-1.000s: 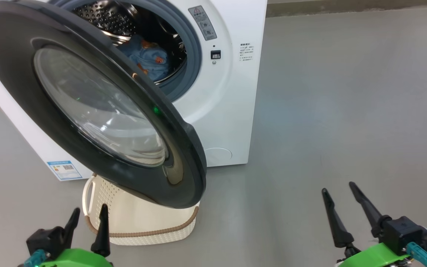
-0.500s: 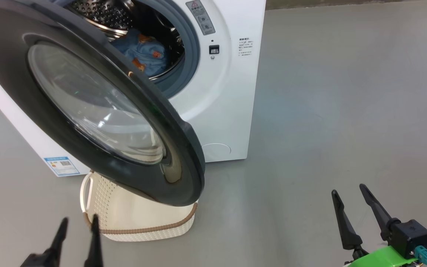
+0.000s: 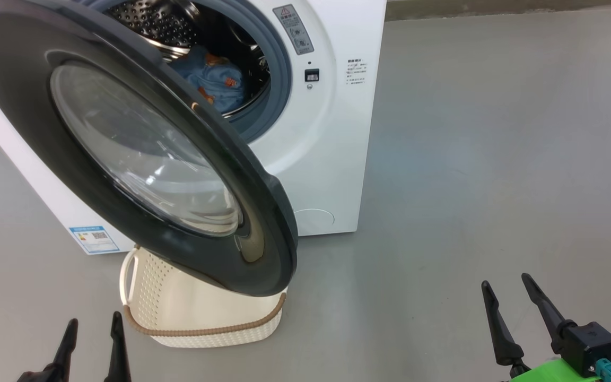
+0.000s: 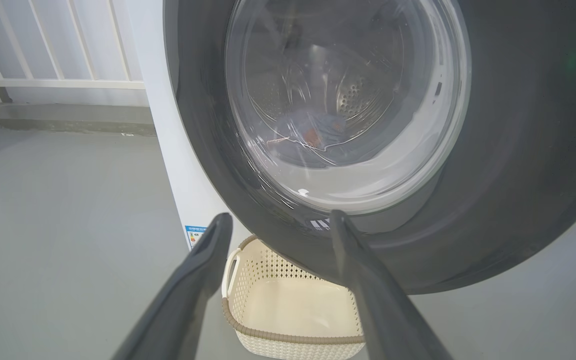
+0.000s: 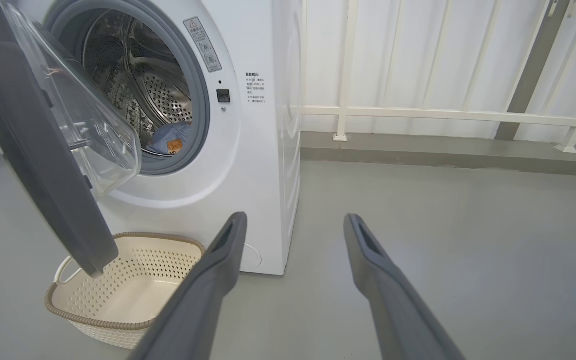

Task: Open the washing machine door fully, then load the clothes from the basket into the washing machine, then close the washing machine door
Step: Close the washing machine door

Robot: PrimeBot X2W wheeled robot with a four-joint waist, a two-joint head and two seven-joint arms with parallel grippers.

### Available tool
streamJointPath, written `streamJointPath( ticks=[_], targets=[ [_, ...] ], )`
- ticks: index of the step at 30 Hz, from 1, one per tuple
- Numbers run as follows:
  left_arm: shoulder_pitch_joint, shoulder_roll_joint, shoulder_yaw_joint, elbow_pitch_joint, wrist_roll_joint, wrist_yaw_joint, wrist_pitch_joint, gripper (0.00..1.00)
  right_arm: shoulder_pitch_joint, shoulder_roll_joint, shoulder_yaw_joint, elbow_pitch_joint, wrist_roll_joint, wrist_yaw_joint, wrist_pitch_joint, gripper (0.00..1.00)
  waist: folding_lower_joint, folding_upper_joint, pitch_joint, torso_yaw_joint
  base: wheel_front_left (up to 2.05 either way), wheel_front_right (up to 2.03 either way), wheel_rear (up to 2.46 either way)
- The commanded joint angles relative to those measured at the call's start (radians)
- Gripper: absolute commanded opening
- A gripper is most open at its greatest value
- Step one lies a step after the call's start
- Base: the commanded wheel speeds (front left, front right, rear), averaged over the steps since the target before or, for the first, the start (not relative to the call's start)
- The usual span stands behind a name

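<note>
The washing machine door (image 3: 141, 148) hangs part-way open at ten o'clock in the head view. It swings out from the washing machine (image 3: 326, 159) over the basket (image 3: 204, 331), which sits on the floor at seven o'clock and looks empty in the left wrist view. The clothes (image 3: 215, 79) lie in the steel drum (image 3: 151, 24) at eleven o'clock, so we judge that only the closing is left. Our left gripper (image 3: 94, 321) waits at seven o'clock and our right gripper (image 3: 505, 281) at five o'clock. Each has its fingers spread wide and carries nothing, and neither touches the door. We expect the door to be rigid and fairly heavy on its hinge, with a glossy face that thin fingers could skate across. The bulging glass window (image 3: 146, 154) is the part to keep off. We would push rather than pinch, with a finger flat on the dark ring (image 3: 271, 233) near the free edge at its four o'clock side. That spot is far from the hinge and gives good leverage. The latch will probably want a firm last press. We cannot tell how closely the door's lower edge passes the basket rim.
</note>
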Motion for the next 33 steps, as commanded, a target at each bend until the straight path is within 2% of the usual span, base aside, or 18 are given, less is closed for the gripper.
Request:
streamJointPath(
  ticks=[1,7,8,9,10,11,12,23,33],
  targets=[
    [-0.027,0.005,0.038,-0.018,0.012,-0.004,-0.009,1.00,-0.009,-0.004,0.021,-0.014,-0.015,0.002,-0.005,1.00,0.0000,0.0000,-0.003,0.000,0.00,0.00,0.00],
    [-0.036,0.004,0.035,-0.011,-0.001,-0.009,-0.009,1.00,-0.014,-0.003,0.022,0.005,-0.017,0.002,-0.005,1.00,0.0000,0.0000,-0.006,0.005,0.00,0.00,0.00],
    [-0.037,0.004,0.035,-0.010,-0.002,-0.010,-0.009,1.00,-0.014,-0.004,0.024,0.010,-0.015,0.002,-0.005,0.97,0.0000,0.0000,-0.008,0.006,0.00,0.00,0.00],
    [-0.038,0.004,0.037,-0.009,-0.004,-0.010,-0.009,1.00,-0.015,-0.005,0.025,0.014,-0.013,0.002,-0.005,0.47,0.0000,0.0000,-0.010,0.007,0.00,0.00,0.00],
    [-0.038,0.004,0.038,-0.008,-0.006,-0.011,-0.009,1.00,-0.016,-0.006,0.024,0.017,-0.011,0.002,-0.005,0.32,0.0000,0.0000,-0.012,0.008,0.00,0.00,0.00],
    [-0.038,0.004,0.038,-0.008,-0.008,-0.011,-0.009,1.00,-0.017,-0.006,0.023,0.017,-0.010,0.002,-0.005,0.04,0.0000,0.0000,-0.014,0.009,0.00,0.00,0.00],
    [-0.038,0.004,0.039,-0.007,-0.012,-0.011,-0.009,1.00,-0.019,-0.006,0.022,0.016,-0.008,0.002,-0.005,0.00,0.0000,0.0000,-0.017,0.011,0.00,0.00,0.00],
    [-0.037,0.004,0.025,-0.006,-0.023,-0.011,-0.009,1.00,-0.061,-0.007,0.035,-0.008,-0.003,0.002,-0.005,0.00,0.0000,0.0000,-0.030,0.033,0.00,0.00,0.00],
    [-0.052,0.004,0.002,-0.003,-0.053,0.005,-0.009,1.00,-0.213,0.000,0.147,-0.180,0.017,0.002,-0.005,0.00,0.0000,0.0000,-0.028,0.095,0.00,0.00,0.00]
  ],
)
